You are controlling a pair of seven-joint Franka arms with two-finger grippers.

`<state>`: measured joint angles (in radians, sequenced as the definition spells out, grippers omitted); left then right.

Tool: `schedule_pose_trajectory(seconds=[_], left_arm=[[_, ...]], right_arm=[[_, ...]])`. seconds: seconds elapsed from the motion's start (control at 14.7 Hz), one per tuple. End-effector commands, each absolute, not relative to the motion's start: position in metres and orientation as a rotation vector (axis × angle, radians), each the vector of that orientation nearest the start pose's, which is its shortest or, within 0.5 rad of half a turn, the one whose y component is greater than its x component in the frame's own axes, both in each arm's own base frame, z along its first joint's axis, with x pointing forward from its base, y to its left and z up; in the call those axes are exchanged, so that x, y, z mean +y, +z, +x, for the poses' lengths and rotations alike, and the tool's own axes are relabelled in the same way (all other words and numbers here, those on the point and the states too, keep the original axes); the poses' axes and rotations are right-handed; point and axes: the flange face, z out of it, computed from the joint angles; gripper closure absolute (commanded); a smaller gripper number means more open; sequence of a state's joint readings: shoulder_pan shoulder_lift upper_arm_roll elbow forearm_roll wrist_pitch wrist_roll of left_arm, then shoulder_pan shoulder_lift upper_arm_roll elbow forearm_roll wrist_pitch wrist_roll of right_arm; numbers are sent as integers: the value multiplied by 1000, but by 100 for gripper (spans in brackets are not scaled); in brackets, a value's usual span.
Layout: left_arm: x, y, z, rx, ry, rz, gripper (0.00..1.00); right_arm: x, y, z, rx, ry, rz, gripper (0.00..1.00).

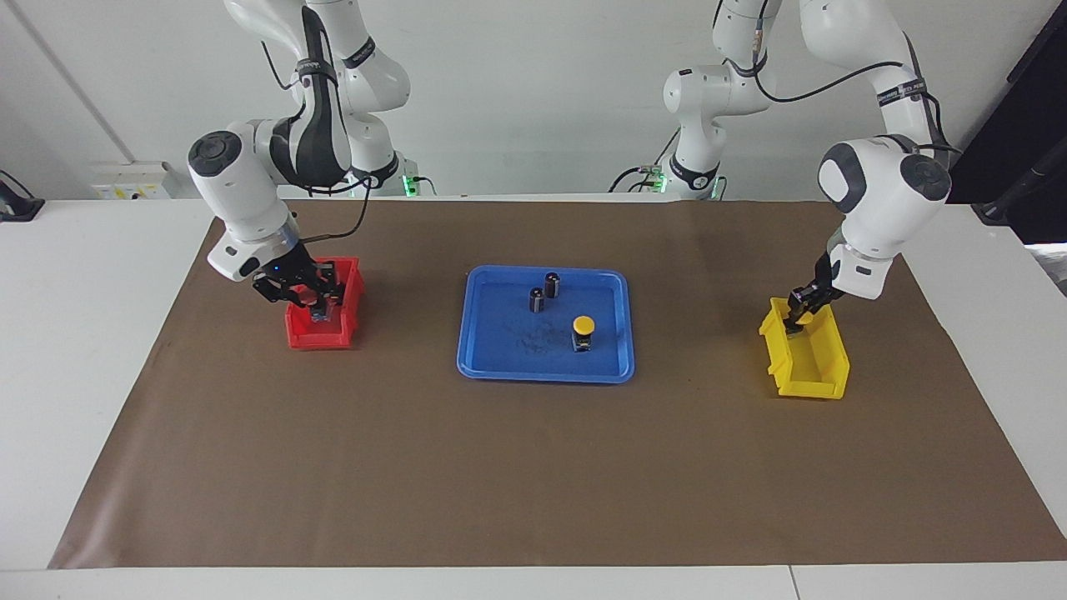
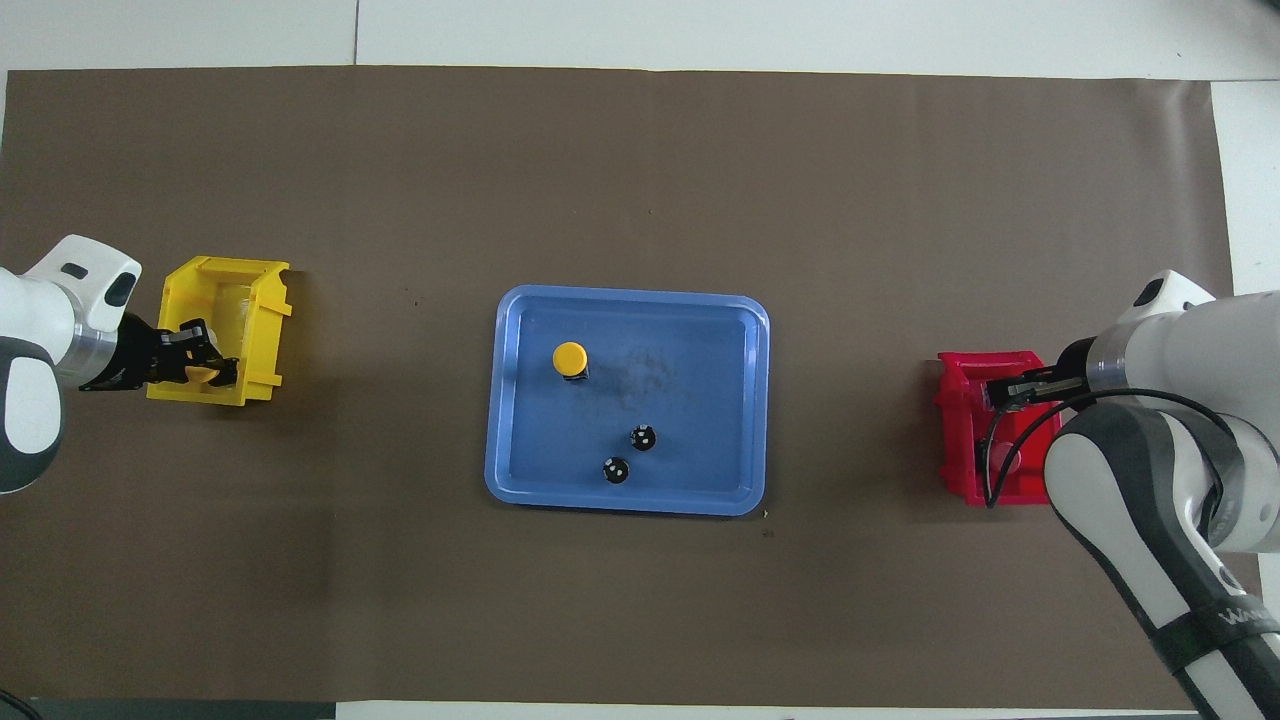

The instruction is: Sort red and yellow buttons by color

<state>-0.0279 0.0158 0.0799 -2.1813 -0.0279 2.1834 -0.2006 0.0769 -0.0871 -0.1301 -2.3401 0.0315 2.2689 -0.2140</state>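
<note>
Near the middle of the desk [image 1: 533, 467], which is covered by a brown mat [image 2: 640, 620], sits a blue tray [image 1: 479, 350]. One yellow button [image 1: 583, 332] stands upright in the tray on its black base, in the part toward the left arm's end. Two small dark cylinders [image 1: 543, 292] stand close together nearer to the robots, apart from the button.

Toward the left arm's end of the desk lies a yellow bin [image 1: 821, 371]. The left pincer [image 1: 800, 319] reaches into the end of that bin nearer the robots; its fingertips are closed on a second yellow button [image 2: 205, 373], whose cap shows between them in the overhead view.

Toward the right arm's end of the desk lies a red bin [image 1: 313, 337]. The right pincer [image 1: 318, 304] is lowered into it with its fingertips drawn together on a small dark-based object [image 1: 320, 313]; its cap colour cannot be told. Another button, with a red cap, shows in the red bin beside the right arm's cable.
</note>
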Motion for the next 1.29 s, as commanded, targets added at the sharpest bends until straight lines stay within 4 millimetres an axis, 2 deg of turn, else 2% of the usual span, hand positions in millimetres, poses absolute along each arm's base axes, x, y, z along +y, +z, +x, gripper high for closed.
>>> schedule_pose_trajectory(seconds=[0.0,0.2,0.34,0.48,0.54,0.61,0.68,0.75,0.95,1.09,1.15,1.22], left_arm=[[37,381,528,-402,-14,-3126,99],[35,377,529,-412,-16,-3124,99],[32,364,532,-407,-28,-3123,99],[32,359,530,-400,-19,-3124,98],[33,360,530,-398,-19,-3124,86],[33,362,531,-400,-19,-3124,60],[33,367,535,-409,-28,-3123,35],[34,379,542,-411,-38,-3123,20],[38,443,560,-401,48,-3122,0],[39,468,556,-407,54,-3123,0],[35,481,552,-414,14,-3126,0],[25,484,551,-398,-1,-3130,0]], right_arm=[[-27,354,485,-245,-42,-3101,81],[-26,350,483,-245,-39,-3101,81],[-27,341,484,-244,-39,-3104,77],[-26,341,484,-249,-39,-3104,46],[-26,342,485,-249,-35,-3103,34],[-28,345,487,-249,-34,-3105,28],[-29,350,492,-255,-29,-3106,27],[-31,356,498,-267,0,-3109,25],[-34,396,521,-266,24,-3108,17],[-31,438,534,-271,-4,-3109,0],[-31,465,539,-267,-3,-3106,0],[-30,493,543,-257,12,-3105,0]])
